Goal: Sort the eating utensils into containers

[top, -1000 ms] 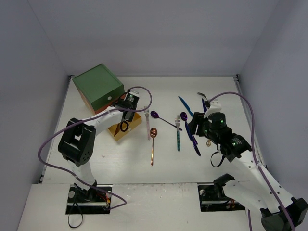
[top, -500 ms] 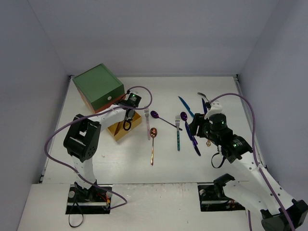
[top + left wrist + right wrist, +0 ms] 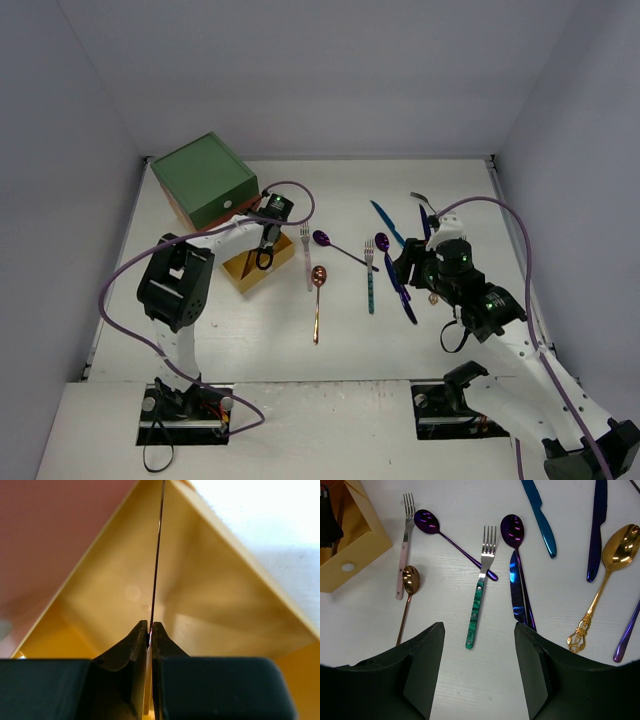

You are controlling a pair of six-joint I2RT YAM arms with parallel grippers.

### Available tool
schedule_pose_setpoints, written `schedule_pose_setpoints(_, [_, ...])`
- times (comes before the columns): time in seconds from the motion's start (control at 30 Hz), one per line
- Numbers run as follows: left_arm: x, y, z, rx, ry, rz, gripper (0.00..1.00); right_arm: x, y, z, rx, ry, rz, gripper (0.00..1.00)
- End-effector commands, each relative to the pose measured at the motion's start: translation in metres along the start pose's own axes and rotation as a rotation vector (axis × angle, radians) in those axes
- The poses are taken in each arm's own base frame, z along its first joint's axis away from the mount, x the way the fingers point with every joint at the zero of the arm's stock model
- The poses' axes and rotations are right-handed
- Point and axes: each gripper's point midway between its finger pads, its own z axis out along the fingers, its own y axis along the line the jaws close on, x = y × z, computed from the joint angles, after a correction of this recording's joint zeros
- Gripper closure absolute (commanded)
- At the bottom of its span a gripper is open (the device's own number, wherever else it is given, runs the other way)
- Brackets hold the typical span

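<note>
The yellow drawer (image 3: 240, 272) stands pulled out in front of the green-topped chest (image 3: 203, 176). My left gripper (image 3: 264, 251) reaches down into it. In the left wrist view it (image 3: 150, 626) is shut on a slim dark utensil (image 3: 157, 555) seen edge-on, running up toward the drawer's corner (image 3: 210, 595). My right gripper (image 3: 478, 630) hangs open over the table, high up and to the right of a teal-handled fork (image 3: 481, 597). Beside the fork lie a purple spoon (image 3: 512, 530), a dark blue knife (image 3: 517, 592), a gold spoon (image 3: 615, 555) and a copper spoon (image 3: 410, 580).
More utensils lie around: a pink-handled fork (image 3: 405, 540), a second purple spoon (image 3: 426, 521), a blue knife (image 3: 540, 515) and a dark knife (image 3: 597, 525). White walls close the table (image 3: 250, 330) on three sides.
The left jaws have closed on the slim utensil in the yellow drawer, and the left arm's elbow has shifted slightly right. The right arm has hardly moved.
</note>
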Motion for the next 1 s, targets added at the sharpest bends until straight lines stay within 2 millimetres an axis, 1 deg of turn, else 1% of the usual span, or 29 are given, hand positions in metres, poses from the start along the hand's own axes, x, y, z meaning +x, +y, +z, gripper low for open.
schedule_pose_setpoints(0.0, [-0.025,0.014,-0.027,-0.009,-0.044,-0.057,1.0,-0.011,0.004,0.0,-0.02,-0.042,0.014,0.45])
schedule_pose_setpoints(0.47, [-0.004,0.019,-0.032,-0.03,0.055,-0.052,1.0,-0.01,0.005,-0.001,-0.026,-0.04,0.028,0.45])
schedule_pose_setpoints(0.7, [0.0,0.019,-0.034,-0.031,0.064,-0.077,1.0,-0.01,0.005,-0.001,-0.023,-0.043,0.03,0.45])
schedule_pose_setpoints(0.77, [-0.001,0.018,-0.036,-0.024,0.062,-0.082,0.96,-0.011,0.005,-0.002,-0.022,-0.049,0.03,0.45])
schedule_pose_setpoints(0.8, [-0.002,0.018,-0.037,-0.017,0.06,-0.085,0.92,-0.012,0.004,-0.002,-0.02,-0.05,0.029,0.45])
schedule_pose_setpoints(0.9, [-0.005,0.015,-0.041,0.004,0.049,-0.097,0.76,-0.012,0.003,-0.002,-0.013,-0.052,0.029,0.45])
schedule_pose_setpoints(0.97, [-0.009,0.015,-0.045,0.018,0.039,-0.105,0.64,-0.012,0.002,-0.002,-0.009,-0.053,0.027,0.45])
